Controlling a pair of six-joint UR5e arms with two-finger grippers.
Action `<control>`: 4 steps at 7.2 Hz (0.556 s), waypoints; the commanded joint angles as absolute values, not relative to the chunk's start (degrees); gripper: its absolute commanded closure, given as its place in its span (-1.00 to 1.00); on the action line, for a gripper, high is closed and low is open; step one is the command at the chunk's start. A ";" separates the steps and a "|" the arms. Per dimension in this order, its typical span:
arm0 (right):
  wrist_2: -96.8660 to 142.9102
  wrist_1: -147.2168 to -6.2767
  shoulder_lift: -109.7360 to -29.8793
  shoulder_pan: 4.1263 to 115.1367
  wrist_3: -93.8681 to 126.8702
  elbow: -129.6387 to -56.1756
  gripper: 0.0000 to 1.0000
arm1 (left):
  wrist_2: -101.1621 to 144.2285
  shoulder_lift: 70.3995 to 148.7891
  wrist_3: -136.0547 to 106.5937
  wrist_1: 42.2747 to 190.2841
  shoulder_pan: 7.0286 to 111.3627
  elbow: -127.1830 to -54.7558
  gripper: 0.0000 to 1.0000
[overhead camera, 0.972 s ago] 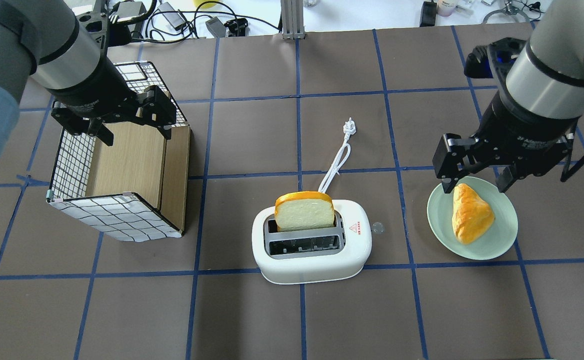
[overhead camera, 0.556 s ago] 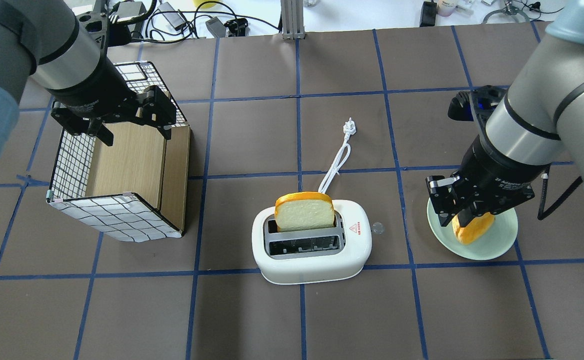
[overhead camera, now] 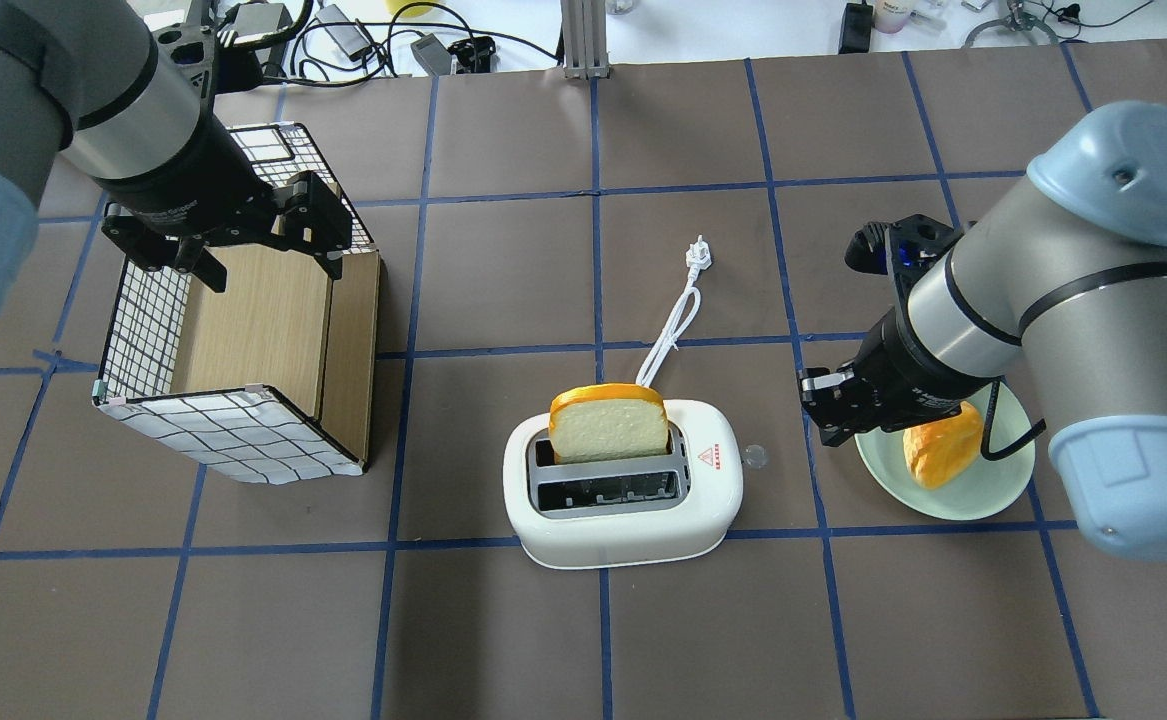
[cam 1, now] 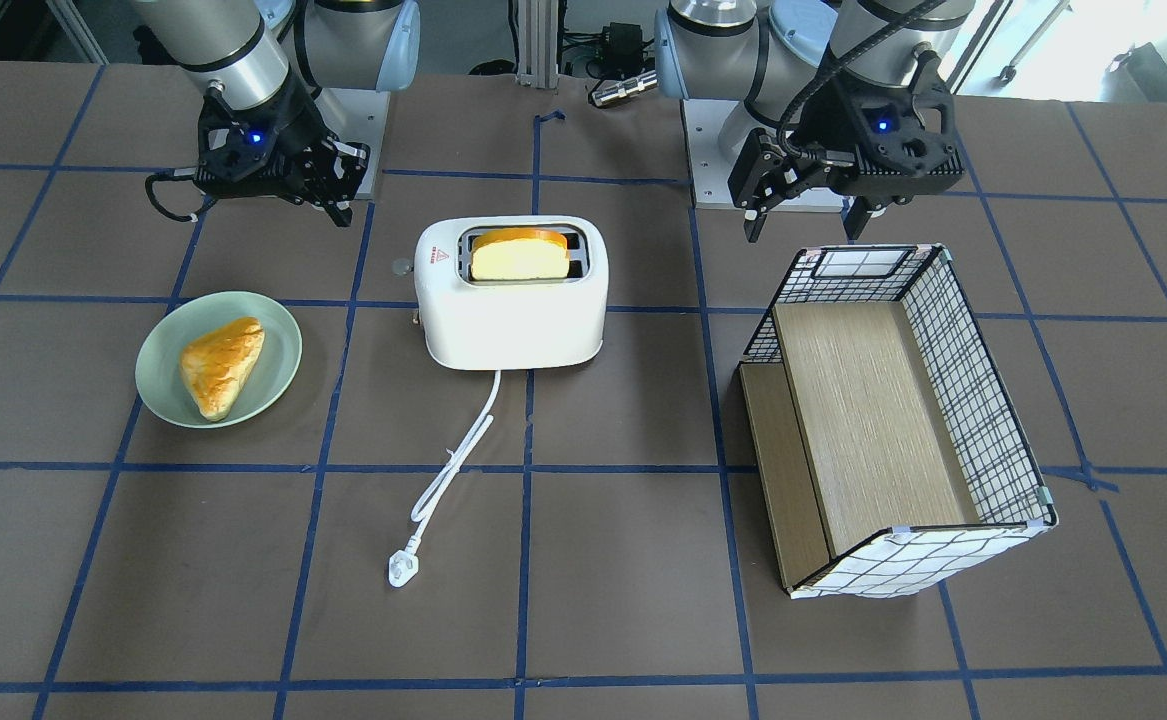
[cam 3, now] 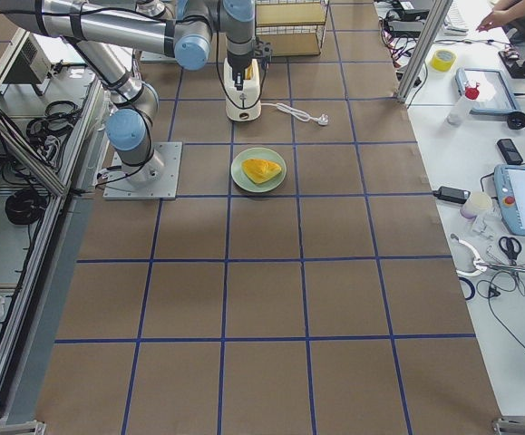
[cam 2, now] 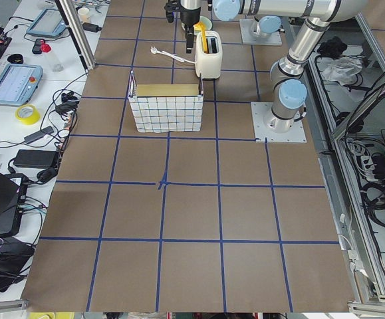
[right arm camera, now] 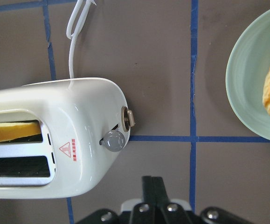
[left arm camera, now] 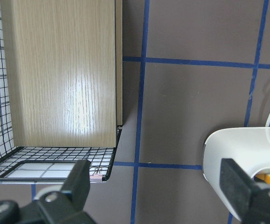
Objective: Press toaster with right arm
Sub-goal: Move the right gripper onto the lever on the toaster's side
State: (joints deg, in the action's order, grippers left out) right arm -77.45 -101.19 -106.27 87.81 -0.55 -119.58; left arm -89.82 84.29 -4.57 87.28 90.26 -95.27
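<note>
The toaster (overhead camera: 623,490) stood near the middle of the table (overhead camera: 543,250), on a brown mat taped into squares with blue lines. A slice of bread (overhead camera: 608,425) stuck up out of the slot farther from the robot. The small grey lever (right arm camera: 114,140) poked out of the end facing the plate (overhead camera: 943,505). The white cord (overhead camera: 673,330) trailed away across the mat to its plug (overhead camera: 700,253).

The right gripper (right arm camera: 153,182) hung in the gap between that end and the plate, raised off the mat. Its fingers were pressed together with nothing between them, near the lever but apart from it. A loose black cable (overhead camera: 993,430) looped off its wrist over the plate, where a golden pastry (overhead camera: 943,455) lay.

On the toaster's other side, well apart from it, sat a wire basket (overhead camera: 233,430) with a checked liner and a wooden floor. The left gripper (overhead camera: 273,265) hovered over the end of it nearest the robot, fingers spread wide and holding nothing.

Past the far edge ran a white bench (overhead camera: 743,25) strewn with cables and chargers, with a metal post (overhead camera: 583,40) at the table's middle. From the ends, the mat stretched on broadly beyond both arm bases.
</note>
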 commanded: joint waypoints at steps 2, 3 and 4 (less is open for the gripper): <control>-70.34 -108.19 -104.68 87.01 -0.44 -124.10 1.00 | -89.82 84.29 -4.57 87.28 90.26 -95.27 -1.00; -68.83 -108.37 -104.07 87.01 -0.35 -124.19 1.00 | -89.82 84.29 -4.57 87.28 90.26 -95.27 -1.00; -68.56 -108.37 -103.45 87.01 -0.18 -124.28 1.00 | -89.82 84.29 -4.57 87.28 90.26 -95.27 -1.00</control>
